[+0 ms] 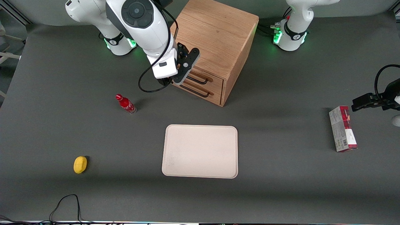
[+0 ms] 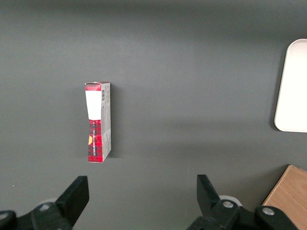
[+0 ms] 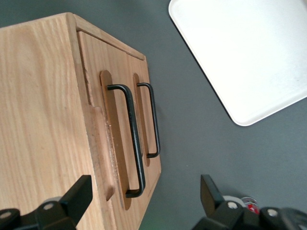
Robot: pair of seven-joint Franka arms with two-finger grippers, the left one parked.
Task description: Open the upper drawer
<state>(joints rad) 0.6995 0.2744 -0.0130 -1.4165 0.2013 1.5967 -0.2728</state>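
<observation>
The light oak cube cabinet [image 1: 215,28] stands at the back of the table. Its upper drawer [image 1: 217,80] is shut, with a black bar handle [image 1: 200,80] on its front. The lower drawer [image 1: 215,95] sits below it with its own handle [image 1: 197,91]. My right gripper [image 1: 171,82] hovers open and empty just in front of the drawer fronts, at the working arm's end of the handles. In the right wrist view the upper drawer [image 3: 93,62] shows its handle [image 3: 134,139], whose end lies between my wide-open gripper [image 3: 144,187] fingers without touching them.
A cream tray [image 1: 200,151] lies nearer the front camera than the cabinet. A red bottle [image 1: 126,104] stands on the table near my gripper. A yellow fruit [image 1: 80,164] lies toward the working arm's end. A red-and-grey box [image 1: 342,128] lies toward the parked arm's end.
</observation>
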